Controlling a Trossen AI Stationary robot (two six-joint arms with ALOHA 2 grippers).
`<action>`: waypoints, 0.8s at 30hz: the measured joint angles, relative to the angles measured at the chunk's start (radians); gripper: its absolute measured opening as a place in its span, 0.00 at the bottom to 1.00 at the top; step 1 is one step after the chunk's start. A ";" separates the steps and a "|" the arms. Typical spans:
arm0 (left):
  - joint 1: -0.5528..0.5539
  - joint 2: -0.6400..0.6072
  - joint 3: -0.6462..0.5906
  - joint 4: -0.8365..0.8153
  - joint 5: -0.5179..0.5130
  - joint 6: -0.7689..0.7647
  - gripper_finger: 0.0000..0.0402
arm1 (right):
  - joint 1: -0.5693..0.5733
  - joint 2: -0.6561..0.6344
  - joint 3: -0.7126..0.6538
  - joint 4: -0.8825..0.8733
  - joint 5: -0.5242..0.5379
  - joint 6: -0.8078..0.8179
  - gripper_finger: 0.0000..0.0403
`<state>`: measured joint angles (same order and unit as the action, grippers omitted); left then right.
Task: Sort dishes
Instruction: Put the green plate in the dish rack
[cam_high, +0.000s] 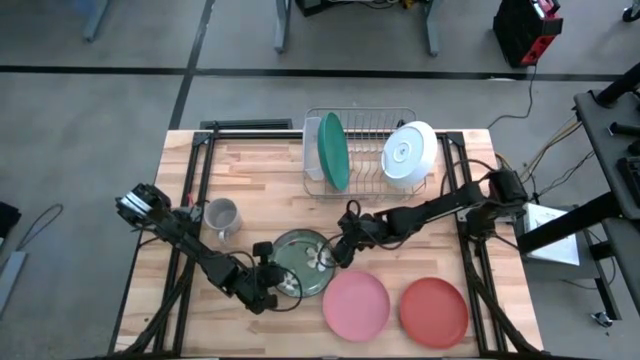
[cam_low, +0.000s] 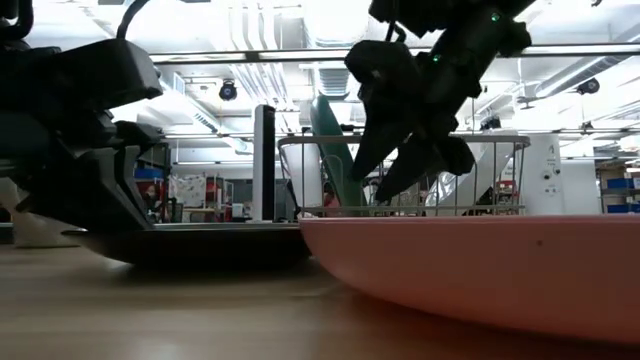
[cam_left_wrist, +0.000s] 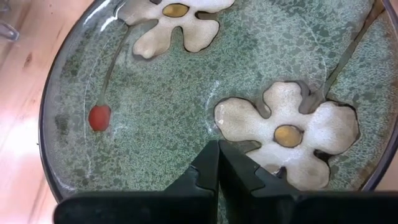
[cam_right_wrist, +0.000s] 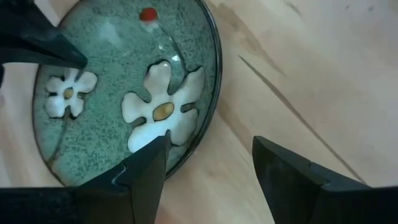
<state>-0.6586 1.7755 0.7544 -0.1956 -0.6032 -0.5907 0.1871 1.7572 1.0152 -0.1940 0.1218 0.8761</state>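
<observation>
The dark green plate with white flowers (cam_high: 303, 258) (cam_left_wrist: 168, 93) (cam_right_wrist: 118, 74) lies flat on the table near the middle. My left gripper (cam_high: 283, 283) (cam_left_wrist: 217, 148) is shut, low over the plate's inner face at its near-left side. My right gripper (cam_high: 338, 252) (cam_right_wrist: 211, 142) hangs open above the plate's right rim, one finger (cam_right_wrist: 146, 165) over the plate and the other over bare wood. The low view shows it raised (cam_low: 400, 160), clear of the plate. The pink plate (cam_high: 355, 305) and the orange-red plate (cam_high: 433, 312) lie flat near the front edge. My left gripper points its shut fingertips (cam_left_wrist: 208, 162) slanting down at the plate's inner face (cam_left_wrist: 205, 134), beside a white flower. I cannot tell whether they touch it. The plate lies flat on the table.
The wire rack (cam_high: 365, 120) at the far middle holds the teal plate (cam_high: 334, 150) on edge and the white bowl (cam_high: 408, 155). A grey mug (cam_high: 221, 218) stands left of the green plate. The pink plate (cam_low: 480, 270) fills the near right of the low view.
</observation>
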 joint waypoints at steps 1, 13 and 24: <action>-0.001 0.002 0.000 0.004 -0.006 -0.002 0.00 | 0.000 0.009 0.003 0.001 -0.006 0.006 0.56; -0.014 0.028 -0.002 0.041 -0.066 -0.038 0.00 | -0.001 0.138 0.013 0.147 -0.076 0.041 0.56; -0.040 -0.062 0.079 -0.135 -0.127 0.040 0.00 | -0.007 0.203 0.015 0.240 -0.103 0.066 0.50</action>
<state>-0.6984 1.7132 0.8334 -0.3303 -0.7304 -0.5503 0.1803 1.9606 1.0302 0.0459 0.0189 0.9424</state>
